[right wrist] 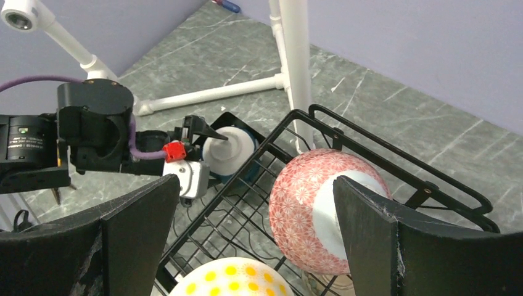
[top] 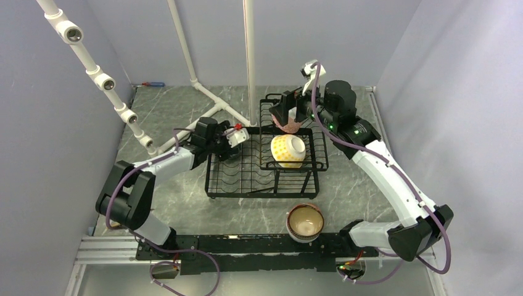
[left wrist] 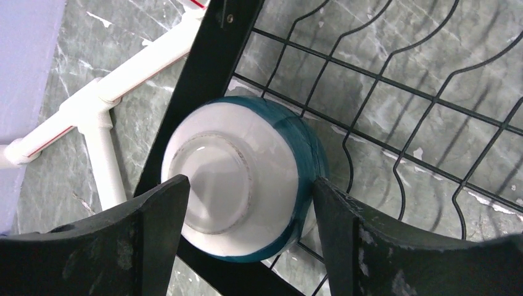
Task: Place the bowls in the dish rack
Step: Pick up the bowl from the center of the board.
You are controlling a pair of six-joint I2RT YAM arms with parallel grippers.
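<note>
The black wire dish rack (top: 247,179) stands mid-table. A teal-and-white bowl (left wrist: 247,179) rests upside down against the rack's left edge bar (left wrist: 210,80). My left gripper (left wrist: 250,185) is open, with a finger on each side of that bowl. In the raised basket (right wrist: 370,132) a pink-patterned bowl (right wrist: 302,216) rests bottom-up, next to a yellow-dotted bowl (top: 288,151). My right gripper (right wrist: 256,209) hangs wide open over the basket, its right finger in front of the pink bowl. A stack of brown-rimmed cream bowls (top: 305,223) sits on the table near the arm bases.
A white pipe frame (top: 203,92) lies on the table behind and left of the rack, with a vertical pole (top: 250,55) at the rack's back edge. A small screwdriver (top: 153,84) lies at the far left by the wall. Purple walls close in three sides.
</note>
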